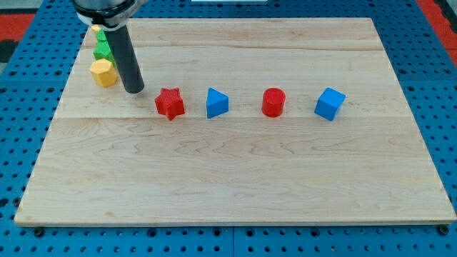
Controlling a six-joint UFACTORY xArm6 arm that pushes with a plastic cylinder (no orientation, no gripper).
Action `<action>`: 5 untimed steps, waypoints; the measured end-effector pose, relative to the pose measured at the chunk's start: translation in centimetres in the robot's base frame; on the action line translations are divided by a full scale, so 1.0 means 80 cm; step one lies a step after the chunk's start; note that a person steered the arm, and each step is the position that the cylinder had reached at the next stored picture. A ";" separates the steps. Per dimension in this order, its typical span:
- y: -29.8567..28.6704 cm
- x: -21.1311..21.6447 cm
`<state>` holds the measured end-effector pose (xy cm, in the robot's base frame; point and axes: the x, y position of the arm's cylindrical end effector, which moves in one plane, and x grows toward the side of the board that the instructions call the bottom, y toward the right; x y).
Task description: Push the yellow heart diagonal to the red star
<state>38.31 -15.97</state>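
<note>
One yellow block (103,73) lies beside my tip (133,91), toward view's left.

Red star (170,103) blocks the tip's (133,91) right (bottom open).

Red star (170,103), perhaps green block (103,50)

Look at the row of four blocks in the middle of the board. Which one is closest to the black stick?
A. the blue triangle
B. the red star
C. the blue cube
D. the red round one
B. My tip sits just to the view's left of the red star, the leftmost block in that row; the blue triangle, red cylinder and blue cube lie farther toward the view's right.
</note>
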 end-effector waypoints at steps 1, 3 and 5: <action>-0.008 0.023; -0.138 0.040; -0.180 -0.123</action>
<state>28.43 -30.40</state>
